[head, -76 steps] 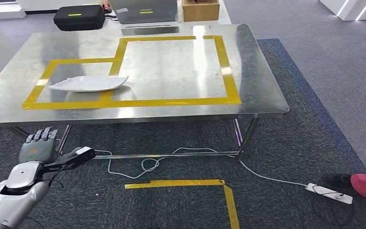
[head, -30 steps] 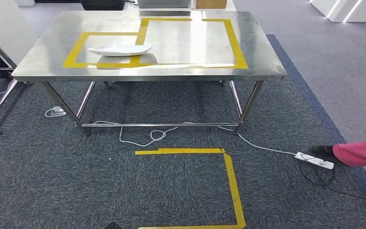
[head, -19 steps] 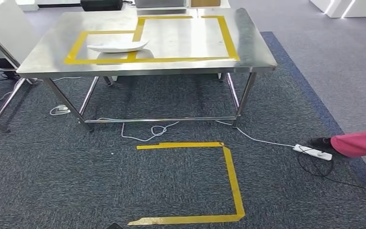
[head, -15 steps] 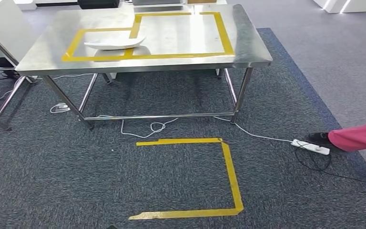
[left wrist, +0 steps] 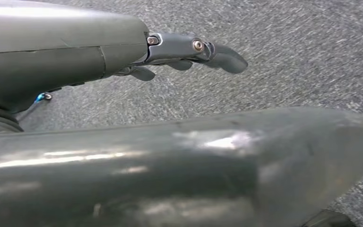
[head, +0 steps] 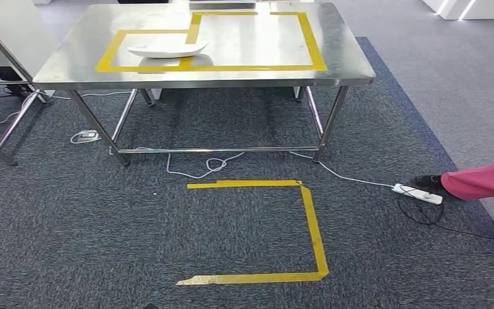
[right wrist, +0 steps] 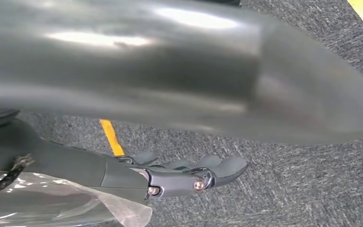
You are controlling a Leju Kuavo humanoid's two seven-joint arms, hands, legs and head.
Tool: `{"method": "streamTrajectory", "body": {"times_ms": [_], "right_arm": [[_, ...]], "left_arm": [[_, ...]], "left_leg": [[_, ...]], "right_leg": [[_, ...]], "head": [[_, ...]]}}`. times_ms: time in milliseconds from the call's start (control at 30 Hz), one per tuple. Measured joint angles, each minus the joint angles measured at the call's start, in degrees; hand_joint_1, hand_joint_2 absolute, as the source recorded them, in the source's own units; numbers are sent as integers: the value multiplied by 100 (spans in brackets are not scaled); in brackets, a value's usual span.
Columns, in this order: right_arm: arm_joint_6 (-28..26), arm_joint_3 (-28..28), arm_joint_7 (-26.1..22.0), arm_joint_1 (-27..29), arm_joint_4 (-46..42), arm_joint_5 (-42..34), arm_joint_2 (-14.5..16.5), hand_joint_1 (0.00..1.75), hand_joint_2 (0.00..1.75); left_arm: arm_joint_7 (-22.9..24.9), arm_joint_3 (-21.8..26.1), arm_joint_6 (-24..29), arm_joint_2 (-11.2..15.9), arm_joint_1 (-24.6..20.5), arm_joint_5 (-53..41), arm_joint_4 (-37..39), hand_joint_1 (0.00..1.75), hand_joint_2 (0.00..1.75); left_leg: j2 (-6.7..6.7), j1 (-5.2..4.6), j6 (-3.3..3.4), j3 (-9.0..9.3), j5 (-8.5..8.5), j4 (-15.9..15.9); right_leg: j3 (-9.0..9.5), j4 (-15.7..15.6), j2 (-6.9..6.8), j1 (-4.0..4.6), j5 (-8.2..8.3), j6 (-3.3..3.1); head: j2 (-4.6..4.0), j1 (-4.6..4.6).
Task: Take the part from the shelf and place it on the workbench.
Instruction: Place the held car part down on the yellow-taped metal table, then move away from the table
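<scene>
Dark grey carpet [head: 90,244] covers the floor, lighter grey floor [head: 463,77] beyond it on the right. Steel surface [head: 77,58] stands ahead on metal legs, yellow tape frames [head: 257,67] marked on its top. White part [head: 167,49] lies flat on the surface, across the tape edge of the left frame, well apart from both hands. Yellow tape outline [head: 314,238] on the carpet in front of the surface. White cable [head: 202,168] loops on the carpet under the surface and runs to a white power strip [head: 417,193] on the right. A person's pink trouser leg [head: 482,179] and dark shoe [head: 428,181] just beside the strip. Corner of another table [head: 0,32] at far left.

Left hand [left wrist: 123,61] hangs over carpet, fingers [left wrist: 222,56] extended, slightly curved, apart, holding nothing. Right hand [right wrist: 137,177] also over carpet near a yellow tape strip [right wrist: 111,137]; fingers [right wrist: 227,168] stretched out side by side, gently curved, nothing in them. Clear plastic wrap [right wrist: 52,203] sits around the right wrist.
</scene>
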Motion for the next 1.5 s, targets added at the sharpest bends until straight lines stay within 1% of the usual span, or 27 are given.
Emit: {"method": "streamTrajectory", "body": {"times_ms": [100, 167, 367, 667, 733, 800, 833, 867, 900, 967, 1000, 1033, 1067, 1100, 1133, 1167, 1200, 1233, 1300, 1333, 1367, 1400, 1433, 1467, 1500], "right_arm": [[0, -54, -27, -24, 32, 26, 0, 0, 0], [0, -83, -39, -30, 55, 35, 0, 0, 0], [10, -183, -91, -82, 134, 96, 0, 0, 0], [21, -272, -154, -146, 220, 189, 0, 0, 0], [29, -290, -168, -156, 241, 219, 0, 0, 0], [36, -306, -177, -167, 258, 250, 1, 0, 0], [37, -317, -180, -171, 264, 260, 2, 0, 0], [40, -328, -182, -175, 271, 267, 2, 0, 0], [43, -344, -184, -179, 278, 270, 2, 0, 0], [49, -376, -192, -184, 296, 284, 1, 0, 0], [50, -390, -200, -185, 304, 298, 0, 0, 0], [52, -399, -210, -185, 314, 315, 0, 0, 0], [56, -405, -221, -187, 322, 335, 0, 0, 0], [60, -413, -233, -192, 328, 355, 0, 0, 0], [64, -420, -243, -202, 332, 372, 0, 0, 0], [72, -426, -252, -219, 338, 391, 1, 0, 0], [79, -432, -263, -236, 344, 413, 1, 0, 0], [86, -441, -272, -249, 352, 439, 1, 0, 0], [100, -468, -291, -259, 372, 499, 2, 0, 0], [105, -484, -300, -263, 380, 526, 2, 0, 0], [108, -499, -312, -269, 387, 548, 2, 0, 0], [109, -514, -324, -279, 391, 565, 2, 0, 0], [109, -528, -334, -288, 396, 579, 2, 0, 0], [109, -544, -345, -297, 404, 591, 2, 0, 0], [109, -560, -352, -307, 414, 602, 2, 0, 0]], "left_arm": [[-18, 22, 0, -10, -15, -19, 0, 0, 0], [-25, 40, 1, -15, -18, -43, 0, 0, 0], [-4, 67, 9, -20, -16, -191, -16, 0, 0], [196, 97, -25, -51, 0, -469, -216, 0, 0], [224, 109, -46, -52, 5, -512, -267, 0, 0], [237, 129, -54, -60, 10, -537, -323, 0, 0], [241, 139, -55, -67, 11, -546, -348, 0, 0], [243, 149, -55, -76, 11, -557, -368, 0, 0], [245, 157, -57, -86, 13, -569, -383, 0, 0], [246, 175, -62, -100, 24, -587, -399, 0, 0], [247, 185, -66, -106, 31, -595, -405, 0, 0], [248, 200, -71, -111, 36, -606, -412, 0, 0], [247, 215, -78, -117, 39, -621, -416, 0, 0], [245, 231, -87, -125, 40, -638, -424, 0, 0], [241, 244, -96, -134, 39, -657, -431, 0, 0], [233, 262, -103, -143, 39, -675, -447, 0, 0], [222, 283, -109, -151, 38, -692, -466, 0, 0], [208, 308, -112, -161, 34, -711, -485, 0, 0], [179, 369, -115, -179, 27, -747, -510, 0, 0], [168, 398, -116, -186, 25, -762, -514, 0, 0], [160, 427, -116, -194, 26, -769, -516, 0, 0], [152, 456, -116, -202, 26, -772, -516, 0, 0], [144, 483, -116, -210, 23, -773, -516, 0, 0], [137, 510, -116, -220, 21, -773, -516, 0, 0], [128, 536, -116, -228, 17, -774, -516, 0, 0]], "left_leg": [[14, -20, 40, -33, 28, 19], [16, -26, 58, -60, 43, 32], [16, -26, 66, -77, 48, 40], [16, -24, 57, -80, 54, 48], [14, -36, 90, -94, 55, 75], [14, -30, 143, -105, 91, 57], [22, -11, 162, -104, 130, 20], [29, 11, 180, -111, 173, -15], [36, 32, 191, -125, 214, -42], [47, 43, 192, -190, 261, -41], [49, 46, 178, -225, 278, -33], [51, 53, 163, -260, 294, -21], [50, 65, 144, -296, 307, 3], [49, 83, 120, -333, 311, 40], [47, 94, 89, -370, 308, 92], [45, 92, 44, -413, 298, 160], [39, 87, 5, -452, 288, 216], [35, 76, -31, -482, 284, 257], [27, 82, -76, -511, 284, 288], [25, 92, -100, -525, 245, 327], [22, 103, -123, -562, 133, 441], [18, 110, -146, -644, -61, 679], [15, 114, -163, -763, -312, 1015], [13, 115, -172, -898, -567, 1416], [11, 114, -170, -1003, -751, 1762]], "right_leg": [[17, -10, 16, -21, 52, 81], [14, -10, 19, -28, 73, 112], [-2, -8, 19, -28, 81, 123], [-9, -4, 18, -31, 87, 127], [-12, -12, 14, -43, 111, 156], [-19, -18, 8, -41, 132, 200], [-54, 22, 15, -37, 85, 218], [-123, 154, 25, -36, -39, 237], [-241, 411, 36, -40, -236, 254], [-563, 1214, 51, -69, -719, 292], [-672, 1539, 51, -85, -863, 311], [-682, 1674, 50, -101, -896, 331], [-564, 1552, 49, -119, -810, 350], [-333, 1206, 48, -143, -644, 373], [-71, 774, 50, -167, -503, 403], [132, 410, 69, -179, -405, 408], [248, 189, 87, -183, -366, 388], [267, 125, 103, -176, -385, 351], [216, 171, 109, -161, -385, 229], [197, 177, 98, -159, -370, 178], [177, 177, 88, -159, -347, 128], [148, 176, 78, -157, -317, 84], [119, 177, 69, -145, -292, 54], [84, 179, 63, -130, -266, 33], [59, 181, 59, -112, -240, 20]], "head": [[0, -3], [0, -3], [0, -4], [0, -4], [0, -7], [0, -9], [0, -7], [0, 3], [0, 14], [0, 34], [0, 35], [0, 33], [0, 33], [0, 33], [0, 34], [0, 43], [0, 44], [0, 45], [0, 39], [0, 40], [0, 36], [0, 30], [0, 26], [0, 21], [0, 20]]}}
